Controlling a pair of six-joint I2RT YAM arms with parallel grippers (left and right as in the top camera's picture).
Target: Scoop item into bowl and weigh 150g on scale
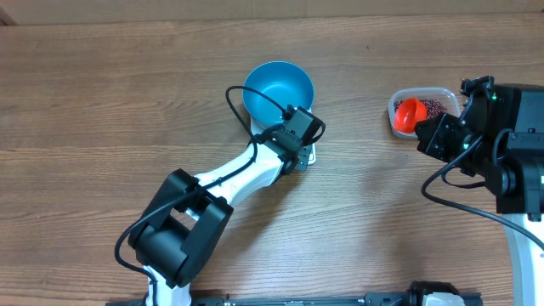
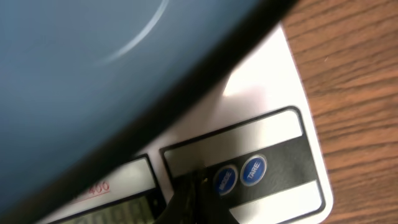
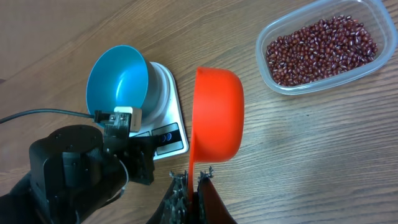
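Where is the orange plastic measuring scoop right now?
The right gripper holds the orange scoop at the overhead view's right side, by the clear plastic tub of red-brown beans.

Prob. robotics lab: 2 cabled arms (image 1: 229,180) at wood-grain table (image 1: 102,93).

We find the bowl (image 3: 118,81) sitting on the scale (image 3: 168,93) at mid-tabletop (image 1: 102,102); well to its right lies the tub (image 1: 395,106), beans (image 3: 320,50) inside, the scoop (image 1: 410,115) over its left part.
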